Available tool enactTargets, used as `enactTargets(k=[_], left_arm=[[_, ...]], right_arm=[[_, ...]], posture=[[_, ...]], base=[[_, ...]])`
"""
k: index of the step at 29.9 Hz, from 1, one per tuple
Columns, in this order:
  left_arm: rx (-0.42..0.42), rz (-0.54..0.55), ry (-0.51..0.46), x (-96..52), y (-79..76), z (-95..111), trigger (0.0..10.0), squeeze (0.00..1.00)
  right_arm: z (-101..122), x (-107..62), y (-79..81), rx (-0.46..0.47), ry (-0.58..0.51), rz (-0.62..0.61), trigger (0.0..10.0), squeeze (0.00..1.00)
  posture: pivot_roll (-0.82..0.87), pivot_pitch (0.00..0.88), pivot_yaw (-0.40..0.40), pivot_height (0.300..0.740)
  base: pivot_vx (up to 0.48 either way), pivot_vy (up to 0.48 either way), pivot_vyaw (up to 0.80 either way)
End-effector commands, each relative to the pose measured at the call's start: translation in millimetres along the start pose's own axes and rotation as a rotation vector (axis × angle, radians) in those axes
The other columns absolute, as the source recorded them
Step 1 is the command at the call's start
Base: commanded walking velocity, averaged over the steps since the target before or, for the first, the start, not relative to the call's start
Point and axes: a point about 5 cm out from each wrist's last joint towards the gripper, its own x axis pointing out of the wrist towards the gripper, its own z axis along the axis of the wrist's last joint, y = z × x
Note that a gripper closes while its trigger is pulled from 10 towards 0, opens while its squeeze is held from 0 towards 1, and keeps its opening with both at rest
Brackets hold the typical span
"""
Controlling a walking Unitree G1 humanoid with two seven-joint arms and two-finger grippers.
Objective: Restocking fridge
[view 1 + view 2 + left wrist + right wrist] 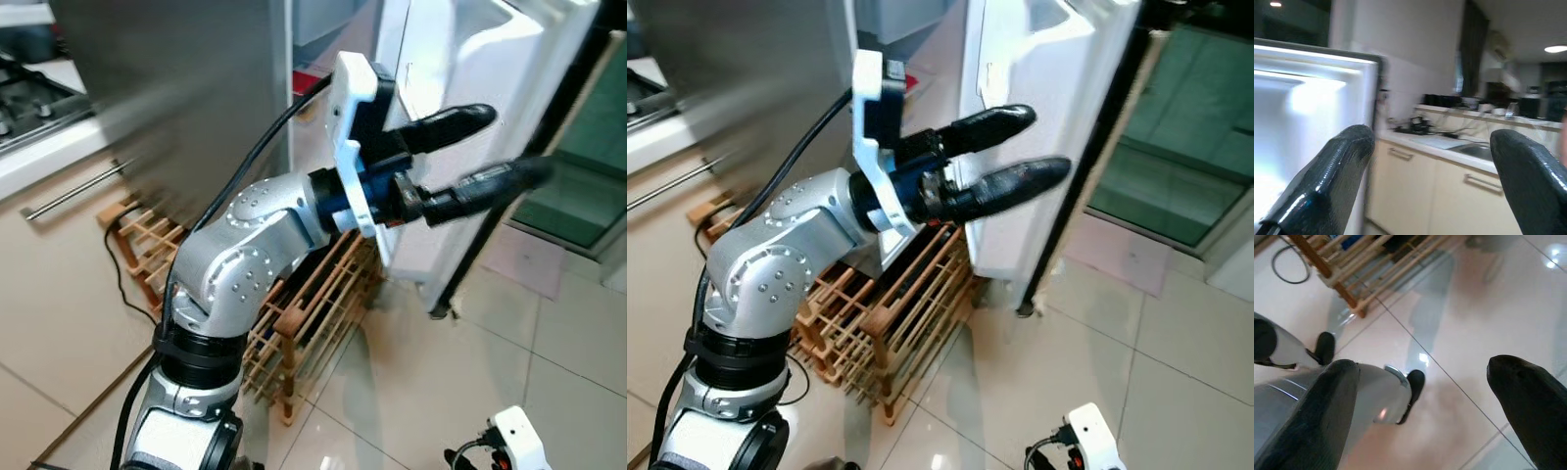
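Standing open ahead of the robot, the white fridge door [460, 59] had its moulded inner face turned toward the camera, its lower corner hanging above the tiled floor [549, 343]. The left gripper [1027, 149] was raised in front of that door, its two black fingers [446, 125] spread well apart with nothing between them; whether a fingertip touched the door could not be told. In the left wrist view the bright inside of the door [1298, 127] lay past one finger, and beyond the gap stood a run of cream cabinets [1449, 191] under a cluttered counter.

Below the raised arm, a wooden rack [304, 323] stood on the floor against the steel-grey fridge body [186, 88], with a black cable [118, 284] trailing beside it. A hob [29, 98] sat on the counter at the far left.

The right gripper [1420, 396] hung low over the glossy tiles, fingers apart and holding nothing, with the robot's own grey leg and dark foot [1413, 391] below it.
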Motion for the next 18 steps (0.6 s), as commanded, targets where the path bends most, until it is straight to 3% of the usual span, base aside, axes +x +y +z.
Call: enactTargets(k=[1, 3, 4, 5, 6, 10, 11, 14, 16, 18], left_arm=[[0.02, 0.045, 0.011, -3.2, 5.8, 1, 10.0, 0.0], [0.072, 0.182, 0.07, -16.8, 20.2, -7, 10.0, 0.0], [0.072, 0.182, 0.07, -16.8, 20.2, -7, 10.0, 0.0], [0.112, 0.352, 0.142, -35.5, 37.0, -19, 10.0, 0.0], [0.138, 0.412, 0.175, -43.6, 41.6, -25, 10.0, 0.0], [0.303, 0.602, 0.305, -78.7, 48.2, -44, 10.0, 0.0], [0.303, 0.602, 0.305, -78.7, 48.2, -44, 10.0, 0.0], [0.311, 0.757, 0.273, -111.8, 46.8, -47, 10.0, 0.0], [0.335, 0.828, 0.287, -128.9, 43.7, -51, 10.0, 0.0], [0.348, 0.866, 0.291, -140.2, 38.9, -54, 10.0, 0.0]], right_arm=[[7, 0.5, -3.8, -0.025, -0.032, -0.023, 10.0, 0.0], [14, 2.9, -3.5, -0.037, -0.082, -0.029, 10.0, 0.0], [14, 2.9, -3.5, -0.037, -0.082, -0.029, 10.0, 0.0], [32, 4.7, -1.9, -0.041, -0.169, -0.019, 10.0, 0.0], [40, 4.9, -0.2, -0.044, -0.204, -0.008, 10.0, 0.0], [76, 0.7, 9.1, -0.098, -0.355, 0.032, 10.0, 0.0], [76, 0.7, 9.1, -0.098, -0.355, 0.032, 10.0, 0.0], [110, -11.9, 8.1, -0.116, -0.509, -0.024, 10.0, 0.0], [141, 30.4, 19.2, -0.075, -0.532, -0.054, 10.0, 0.0], [155, 47.8, 30.4, -0.072, -0.535, -0.061, 10.0, 0.0]], posture=[[-0.03, 0.014, -0.009, 0.74], [-0.03, 0.015, -0.003, 0.74], [-0.03, 0.015, -0.003, 0.74], [-0.02, 0.013, -0.002, 0.74], [-0.02, 0.014, -0.002, 0.74], [-0.01, 0.01, -0.001, 0.74], [-0.01, 0.01, -0.001, 0.74], [-0.01, 0.004, 0.0, 0.74], [0.0, 0.003, 0.002, 0.74], [0.01, 0.001, 0.001, 0.74]], base=[[0.0, 0.0, 0.0], [0.0, 0.0, 0.0], [0.0, 0.0, 0.0], [0.0, 0.0, 0.0], [0.0, 0.0, 0.0], [0.0, 0.0, 0.0], [0.0, 0.0, 0.0], [0.0, 0.0, 0.0], [0.0, 0.0, 0.0], [0.0, 0.0, 0.0]])
